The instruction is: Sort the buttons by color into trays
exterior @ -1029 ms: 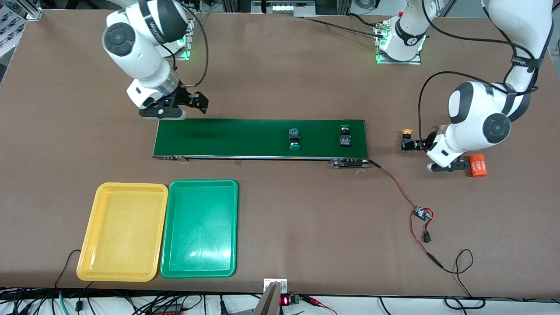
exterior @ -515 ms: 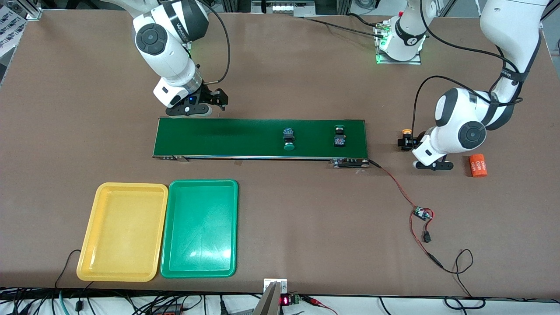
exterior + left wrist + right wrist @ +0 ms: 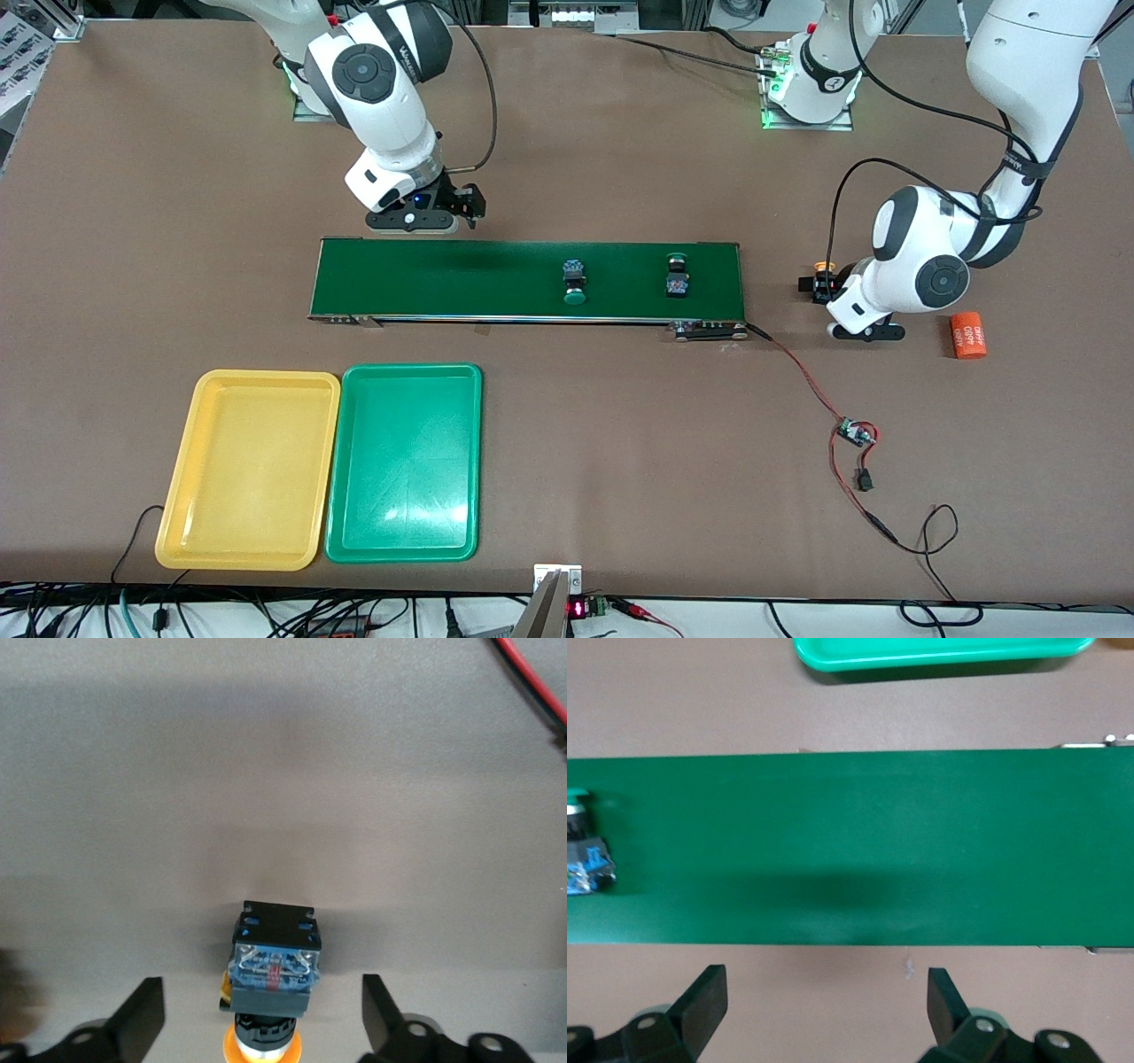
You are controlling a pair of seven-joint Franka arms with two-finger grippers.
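From the front camera, the yellow tray [image 3: 248, 470] and the green tray [image 3: 405, 462] lay side by side touching, nearer the camera than the conveyor belt [image 3: 496, 280]; both held nothing. Three buttons showed: two green-capped ones on the belt, one near its middle [image 3: 574, 282] and one [image 3: 677, 275] toward the left arm's end, and a yellow-capped button [image 3: 821, 276] up in the left gripper's [image 3: 817, 289] reach over the bare table past the belt's end. One orange cylinder [image 3: 967, 335] lay beside that arm, and a red-and-black wire [image 3: 819, 399] ran from the belt to a small circuit board [image 3: 857, 433]. The right gripper [image 3: 461, 206] hung over the table just off the belt's edge.

In the left wrist view, the fingers [image 3: 142, 1014] stood spread wide, clear of the yellow-capped button [image 3: 270, 974] between them.

In the right wrist view, the fingers [image 3: 704, 997] were spread with nothing between, over the table just off the belt [image 3: 859, 846]; one green-capped button [image 3: 585, 850] showed at the frame's edge and the green tray's rim [image 3: 939, 651] past the belt.
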